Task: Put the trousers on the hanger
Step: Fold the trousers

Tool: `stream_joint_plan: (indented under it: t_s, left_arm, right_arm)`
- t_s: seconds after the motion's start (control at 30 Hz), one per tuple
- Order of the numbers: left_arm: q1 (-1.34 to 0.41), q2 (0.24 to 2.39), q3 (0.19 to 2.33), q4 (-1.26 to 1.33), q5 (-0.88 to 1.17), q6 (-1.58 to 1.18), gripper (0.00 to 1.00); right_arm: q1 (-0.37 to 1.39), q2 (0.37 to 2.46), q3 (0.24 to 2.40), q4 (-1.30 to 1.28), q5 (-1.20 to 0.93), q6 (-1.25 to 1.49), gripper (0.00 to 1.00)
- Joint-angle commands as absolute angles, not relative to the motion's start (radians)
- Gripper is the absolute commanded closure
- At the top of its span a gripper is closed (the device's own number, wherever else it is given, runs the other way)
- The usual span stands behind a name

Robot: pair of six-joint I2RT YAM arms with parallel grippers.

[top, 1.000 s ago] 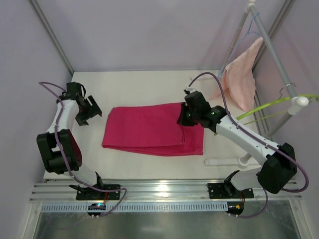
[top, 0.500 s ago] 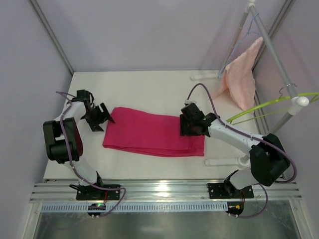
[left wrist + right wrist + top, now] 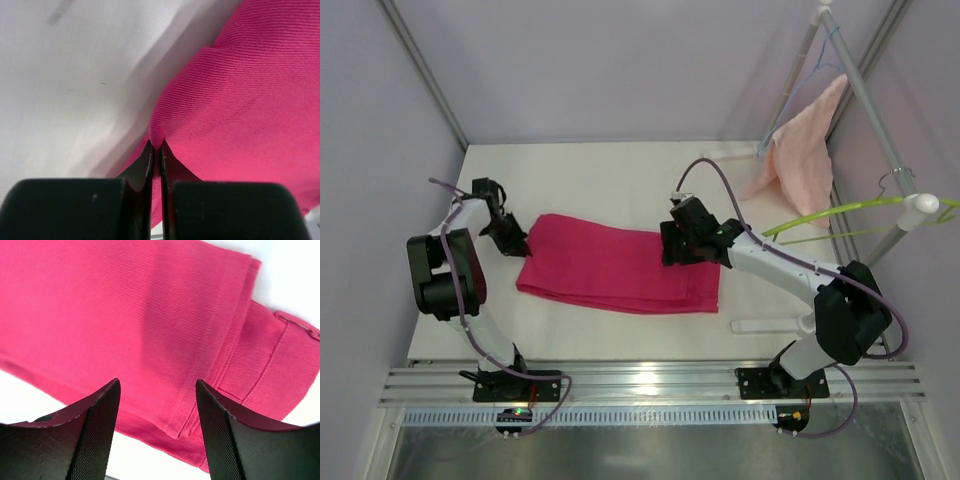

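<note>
trousers (image 3: 610,268): long axis left to right, 1 end gripped

folded flat on the table (image 3: 620,180). left gripper (image 3: 155,150) is pressed together, pinching the left end. right gripper (image 3: 157,385) hovers with jaws spread over the right end. hanger (image 3: 820,215) hangs well apart, further right.

The top camera looks down over everything from behind; both wrist cameras look closely at the same trousers (image 3: 610,265).

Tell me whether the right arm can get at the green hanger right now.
Probably yes. The right gripper hovers open and empty over the trousers, and the hanger hangs off to its right with nothing between them.
</note>
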State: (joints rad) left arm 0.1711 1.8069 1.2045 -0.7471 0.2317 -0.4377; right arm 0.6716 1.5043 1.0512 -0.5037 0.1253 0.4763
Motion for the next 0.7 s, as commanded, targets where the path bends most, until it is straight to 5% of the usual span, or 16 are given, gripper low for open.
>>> stream_joint_plan:
  t_s: [0.0,0.3,0.67]
  left_arm:
    - [0.248,1.758,1.241,-0.788,0.01,-0.433,1.0]
    - [0.281,1.69,1.175,-0.801,-0.287,-0.437,0.98]
    - [0.302,1.686,1.167,-0.819,-0.272,-0.463,0.96]
  right_arm:
    - [0.718,1.538,1.117,-0.408,0.042,0.416,0.35]
    - [0.75,1.718,1.215,-0.361,0.032,0.456,0.34]
    - [0.75,1.882,1.266,-0.29,-0.044,0.494,0.37]
